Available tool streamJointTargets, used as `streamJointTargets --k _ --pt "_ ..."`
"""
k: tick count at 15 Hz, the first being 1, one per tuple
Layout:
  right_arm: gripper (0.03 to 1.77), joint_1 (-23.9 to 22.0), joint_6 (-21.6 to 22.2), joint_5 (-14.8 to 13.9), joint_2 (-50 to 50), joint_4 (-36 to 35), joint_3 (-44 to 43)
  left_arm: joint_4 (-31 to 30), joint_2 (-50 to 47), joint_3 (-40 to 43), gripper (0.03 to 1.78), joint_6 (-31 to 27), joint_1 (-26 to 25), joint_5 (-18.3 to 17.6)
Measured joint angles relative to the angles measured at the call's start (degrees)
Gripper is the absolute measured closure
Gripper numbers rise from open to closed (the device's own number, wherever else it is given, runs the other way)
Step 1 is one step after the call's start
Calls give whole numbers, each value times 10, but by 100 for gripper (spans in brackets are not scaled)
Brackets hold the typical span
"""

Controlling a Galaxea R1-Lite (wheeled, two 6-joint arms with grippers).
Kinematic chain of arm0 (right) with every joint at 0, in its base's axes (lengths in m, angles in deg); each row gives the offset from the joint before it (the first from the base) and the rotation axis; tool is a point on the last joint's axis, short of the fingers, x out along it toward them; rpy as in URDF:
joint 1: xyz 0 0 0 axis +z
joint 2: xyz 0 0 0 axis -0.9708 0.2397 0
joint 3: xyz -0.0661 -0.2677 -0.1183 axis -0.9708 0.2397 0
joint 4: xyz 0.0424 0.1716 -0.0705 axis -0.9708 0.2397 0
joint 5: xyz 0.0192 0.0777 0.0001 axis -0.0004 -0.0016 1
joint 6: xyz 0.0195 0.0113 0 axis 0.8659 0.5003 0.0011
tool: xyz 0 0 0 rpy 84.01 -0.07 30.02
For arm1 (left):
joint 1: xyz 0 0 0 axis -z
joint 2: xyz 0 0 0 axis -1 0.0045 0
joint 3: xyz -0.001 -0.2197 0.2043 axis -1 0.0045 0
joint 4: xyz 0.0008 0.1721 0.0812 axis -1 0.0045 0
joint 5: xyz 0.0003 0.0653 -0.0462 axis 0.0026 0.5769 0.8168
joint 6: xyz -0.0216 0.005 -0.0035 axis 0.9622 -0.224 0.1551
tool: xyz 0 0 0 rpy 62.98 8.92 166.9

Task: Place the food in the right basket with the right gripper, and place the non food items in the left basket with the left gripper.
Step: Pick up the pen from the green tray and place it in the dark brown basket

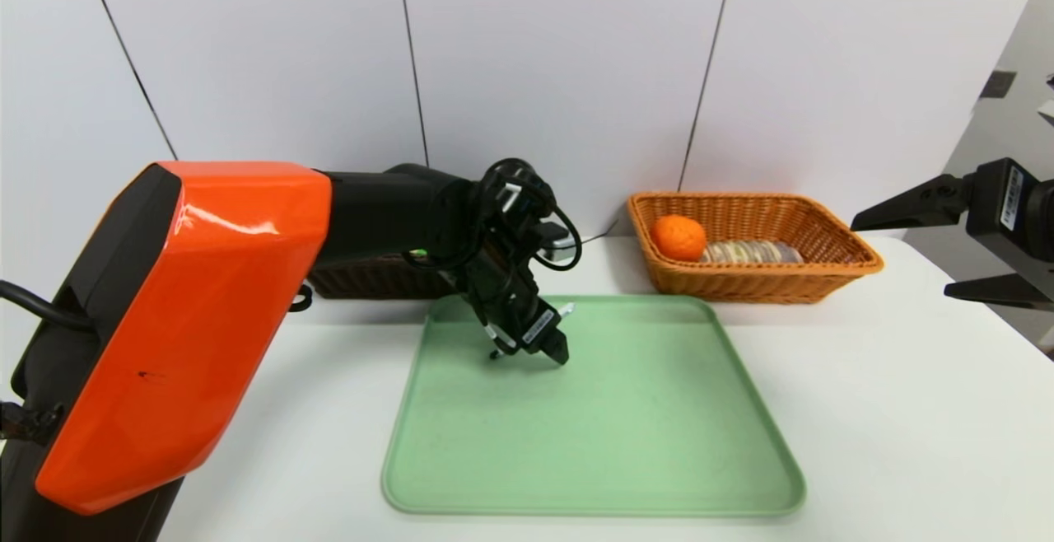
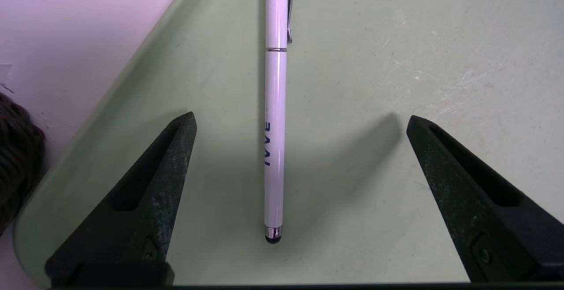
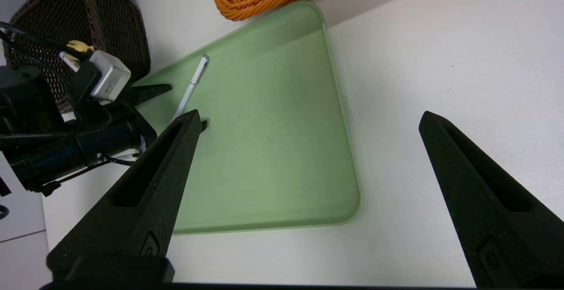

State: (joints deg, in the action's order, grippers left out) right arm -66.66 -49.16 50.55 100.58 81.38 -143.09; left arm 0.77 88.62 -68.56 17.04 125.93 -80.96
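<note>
A white table (image 1: 906,410) is seen bearing a green tray (image 1: 626,443) at its middle; behind the tray, an orange-tan basket (image 1: 832,274) and a dark brown basket (image 1: 370,282) are set.

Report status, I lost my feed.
Left end effector open, straddling pen on tray. Right end effector open, parked. Nothing in the way.
</note>
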Motion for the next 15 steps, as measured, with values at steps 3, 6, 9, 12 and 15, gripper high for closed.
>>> streamJointTargets --k 3,6,9,12,15 --pt "9 0 0 -1 -2 0 0 0 1 0 12 0 1 0" --pt "9 0 0 -2 -4 0 0 0 3 0 12 -1 1 0" --pt "9 0 0 -2 -6 0 0 0 3 0 12 -1 2 0" --pt "9 0 0 -1 -9 1 0 1 5 0 12 -1 2 0" --pt "9 0 0 -2 -12 0 1 1 6 0 12 -1 2 0"
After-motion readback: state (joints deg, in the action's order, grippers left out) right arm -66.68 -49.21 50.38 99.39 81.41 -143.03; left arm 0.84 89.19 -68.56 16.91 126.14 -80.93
